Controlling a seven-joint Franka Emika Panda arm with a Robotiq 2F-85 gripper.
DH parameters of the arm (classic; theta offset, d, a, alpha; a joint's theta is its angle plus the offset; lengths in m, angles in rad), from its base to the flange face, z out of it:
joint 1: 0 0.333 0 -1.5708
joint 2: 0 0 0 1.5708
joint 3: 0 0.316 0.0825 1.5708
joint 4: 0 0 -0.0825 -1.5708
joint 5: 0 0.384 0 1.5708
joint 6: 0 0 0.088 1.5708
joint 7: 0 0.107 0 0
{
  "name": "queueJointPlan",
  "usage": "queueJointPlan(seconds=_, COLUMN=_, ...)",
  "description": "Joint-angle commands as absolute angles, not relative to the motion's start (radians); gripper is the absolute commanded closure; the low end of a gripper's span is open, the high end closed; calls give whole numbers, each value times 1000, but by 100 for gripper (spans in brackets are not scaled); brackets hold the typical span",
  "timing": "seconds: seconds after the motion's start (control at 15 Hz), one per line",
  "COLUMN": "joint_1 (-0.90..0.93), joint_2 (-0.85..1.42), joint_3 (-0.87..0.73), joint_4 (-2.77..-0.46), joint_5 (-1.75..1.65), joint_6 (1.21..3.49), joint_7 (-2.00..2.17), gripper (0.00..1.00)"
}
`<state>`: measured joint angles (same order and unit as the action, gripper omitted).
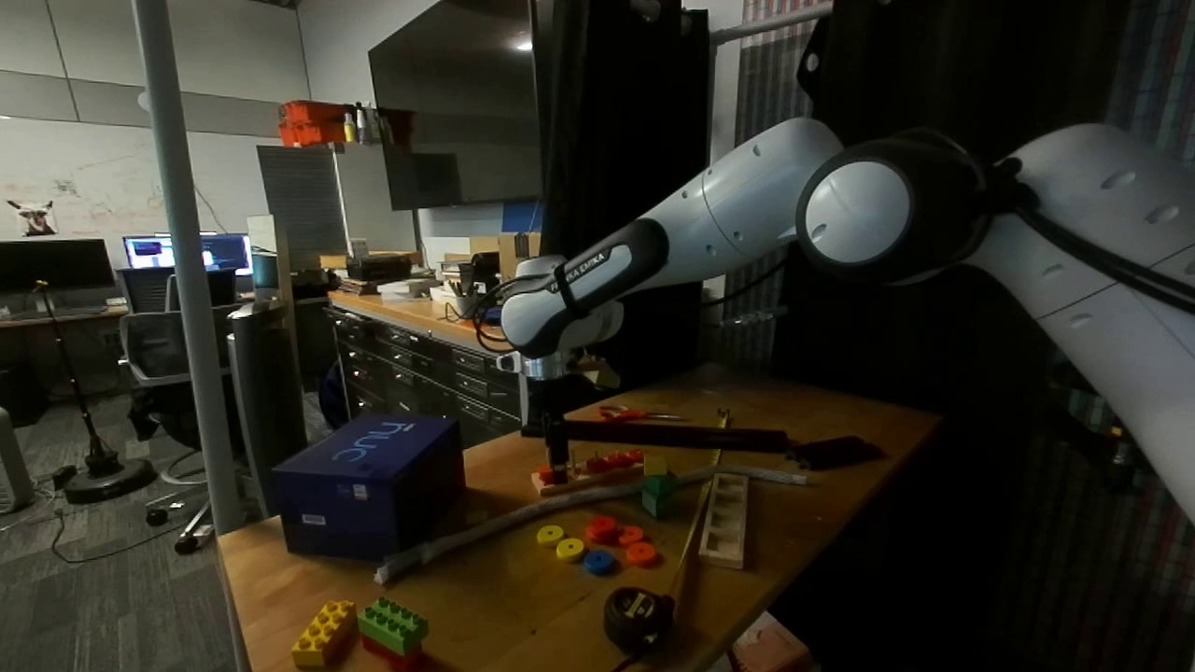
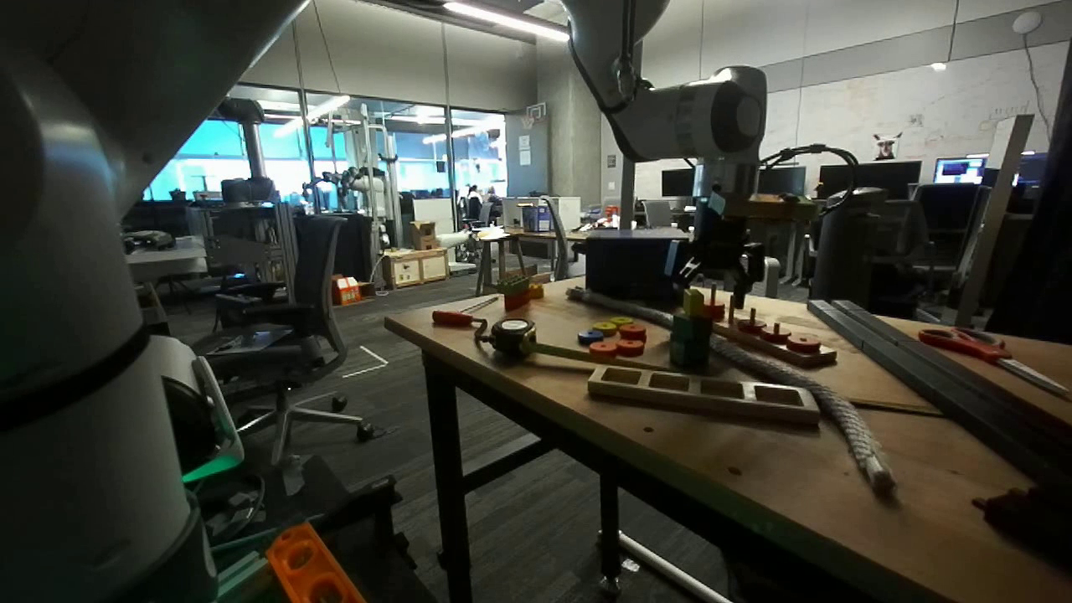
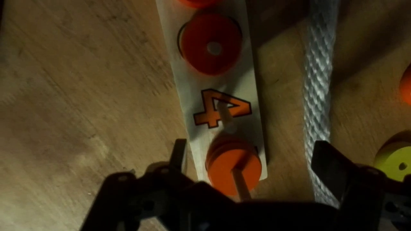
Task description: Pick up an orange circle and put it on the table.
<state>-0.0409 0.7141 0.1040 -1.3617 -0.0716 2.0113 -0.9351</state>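
Observation:
An orange circle sits on top of a stack on the end peg of a wooden peg board, beside a printed orange 4. It also shows in an exterior view. My gripper is open in the wrist view, one finger on each side of the stack, apart from it. In both exterior views the gripper points down over that end of the board. More red-orange circles sit on three of the other pegs. Several loose ones lie on the table.
A grey rope runs close beside the board, under my right-hand finger in the wrist view. Yellow circles, a blue circle, a green block tower, a slotted wooden tray, a tape measure and a blue box stand around.

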Motion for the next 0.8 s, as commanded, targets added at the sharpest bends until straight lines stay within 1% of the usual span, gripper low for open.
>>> queueJointPlan(seconds=0.0, joint_1=-25, joint_2=740, joint_3=99, joint_4=-1289, joint_5=-96, joint_6=1971, joint_7=-938, gripper=0)
queueJointPlan(seconds=0.73, joint_1=-20, joint_2=730, joint_3=98, joint_4=-1276, joint_5=-116, joint_6=1973, joint_7=-944, gripper=0)
